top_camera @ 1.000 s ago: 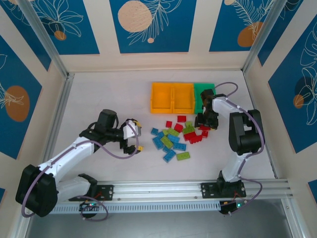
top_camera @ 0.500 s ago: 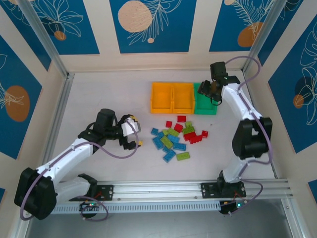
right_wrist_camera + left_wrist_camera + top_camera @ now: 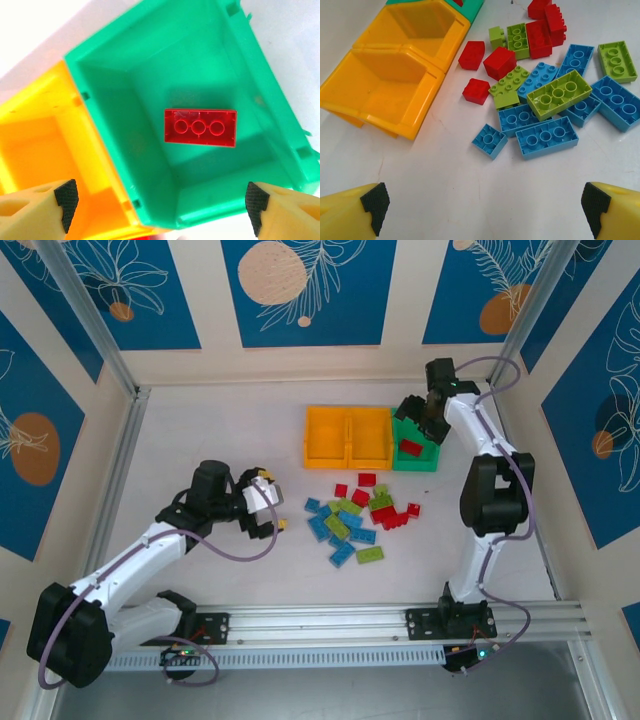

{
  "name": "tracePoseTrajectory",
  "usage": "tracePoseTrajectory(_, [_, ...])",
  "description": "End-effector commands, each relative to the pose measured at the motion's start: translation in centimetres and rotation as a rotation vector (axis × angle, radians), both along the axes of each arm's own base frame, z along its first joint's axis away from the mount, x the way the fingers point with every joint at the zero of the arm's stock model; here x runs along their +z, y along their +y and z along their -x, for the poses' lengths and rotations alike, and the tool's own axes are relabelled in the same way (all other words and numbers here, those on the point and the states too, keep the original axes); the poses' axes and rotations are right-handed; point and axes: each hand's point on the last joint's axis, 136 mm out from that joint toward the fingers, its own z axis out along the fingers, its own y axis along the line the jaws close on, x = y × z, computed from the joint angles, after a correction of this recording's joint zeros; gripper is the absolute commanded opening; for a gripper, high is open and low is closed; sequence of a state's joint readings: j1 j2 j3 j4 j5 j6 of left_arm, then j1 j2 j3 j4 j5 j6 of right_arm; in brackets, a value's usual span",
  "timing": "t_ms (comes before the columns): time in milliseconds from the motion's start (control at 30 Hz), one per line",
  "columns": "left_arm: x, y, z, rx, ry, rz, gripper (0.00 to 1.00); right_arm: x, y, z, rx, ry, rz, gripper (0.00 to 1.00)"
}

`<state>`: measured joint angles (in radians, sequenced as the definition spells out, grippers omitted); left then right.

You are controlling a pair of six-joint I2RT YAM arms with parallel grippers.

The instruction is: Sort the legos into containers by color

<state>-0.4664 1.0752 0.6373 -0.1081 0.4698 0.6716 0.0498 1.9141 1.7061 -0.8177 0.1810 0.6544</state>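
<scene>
As a red brick point(image 3: 200, 128) lies in the green bin point(image 3: 120, 70) under the right pincer point(image 3: 160, 200) (apart, empty), lift clear, then take an outlying red; left pincer point(image 3: 482, 202) gapes near the pile point(image 3: 559, 95).

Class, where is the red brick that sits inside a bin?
In the right wrist view, the red brick lies alone on the floor of the green bin, just right of the orange-yellow bin, directly under the open right gripper.

Top edge of left wrist view crops the green bin point(image 3: 474, 9)
</scene>
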Motion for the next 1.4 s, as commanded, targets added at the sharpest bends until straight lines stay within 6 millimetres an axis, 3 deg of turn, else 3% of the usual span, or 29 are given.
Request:
tracePoseTrajectory(0, [0.2, -0.5, 0.2, -0.007, 0.019, 0.034, 1.00, 4.1, 0.3, 2.2, 0.028, -0.062, -0.052, 0.88])
tracePoseTrajectory(133, [0.1, -0.6, 0.5, -0.031, 0.020, 0.034, 1.00, 4.1, 2.2, 6.3, 0.135, -0.059, -0.024, 0.87])
tracePoseTrajectory(233, [-0.6, -0.9, 1.6, -0.105, 0.050, -0.003, 1.00, 1.6, 3.5, 10.0, 0.227, -0.005, 0.074, 0.87])
tracePoseTrajectory(400, [-0.6, -1.5, 2.0, -0.149, 0.082, 0.020, 1.00, -2.7, 6.5, 13.3, 0.472, 0.072, 0.232, 0.83])
tracePoseTrajectory(633, [-0.6, -1.4, 2.0, -0.147, 0.074, 0.012, 1.00, -6.8, 9.4, 12.8, 0.671, 0.107, 0.273, 0.76])
tracePoseTrajectory(833, [-0.6, -1.3, 1.9, -0.140, 0.068, 0.007, 1.00, -9.6, 9.4, 11.9, 0.701, 0.167, 0.270, 0.63])
tracePoseTrajectory(1233, [-0.6, -1.4, 1.9, -0.143, 0.068, 0.008, 1.00, -11.6, 9.7, 12.1, 0.701, 0.192, 0.215, 0.49])
tracePoseTrajectory(1367, [-0.5, -1.3, 1.8, -0.138, 0.063, 0.006, 1.00, -11.3, 9.5, 12.0, 0.698, 0.192, 0.226, 0.36])
